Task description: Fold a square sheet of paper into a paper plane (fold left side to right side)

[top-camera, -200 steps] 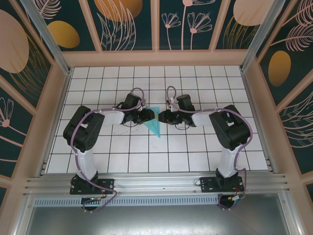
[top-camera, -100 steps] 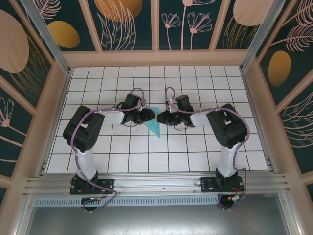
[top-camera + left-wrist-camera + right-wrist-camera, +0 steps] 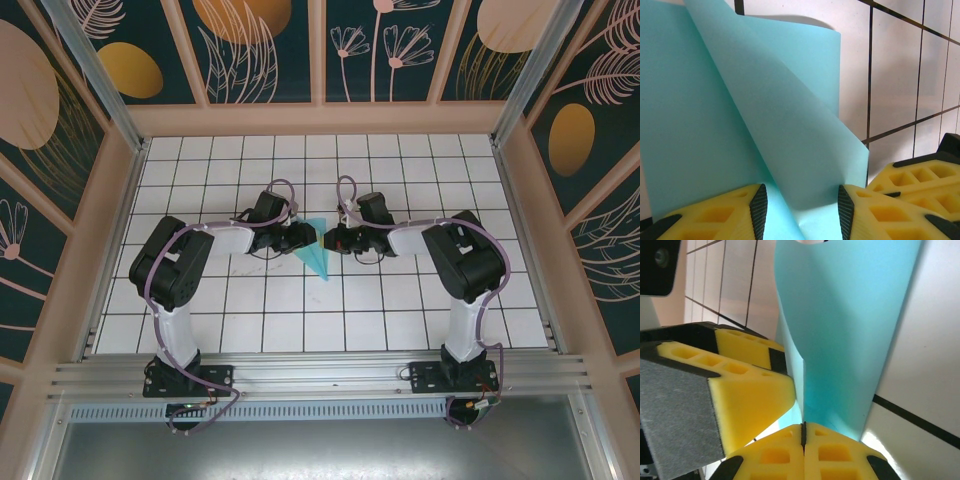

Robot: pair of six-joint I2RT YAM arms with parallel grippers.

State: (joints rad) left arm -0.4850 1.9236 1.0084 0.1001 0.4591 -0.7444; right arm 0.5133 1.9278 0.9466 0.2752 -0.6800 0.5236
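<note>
paper plane (image 3: 320, 262) on table (image 3: 400, 300) | left gripper (image 3: 304, 238) left of it | right gripper (image 3: 331, 240) right

A: State arm finish.
B: My left arm (image 3: 172, 268) and right arm (image 3: 466, 266): black joint housings, white link tubes, lilac cables (image 3: 148, 285) routed externally.
A: State finger construction.
B: My fingers (image 3: 880, 212): yellow moulded blocks with recessed pockets; black pads (image 3: 759, 210) on the inner faces.

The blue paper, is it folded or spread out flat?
Folded: the paper forms a narrow pointed wedge, and the left wrist view shows overlapping layers.
</note>
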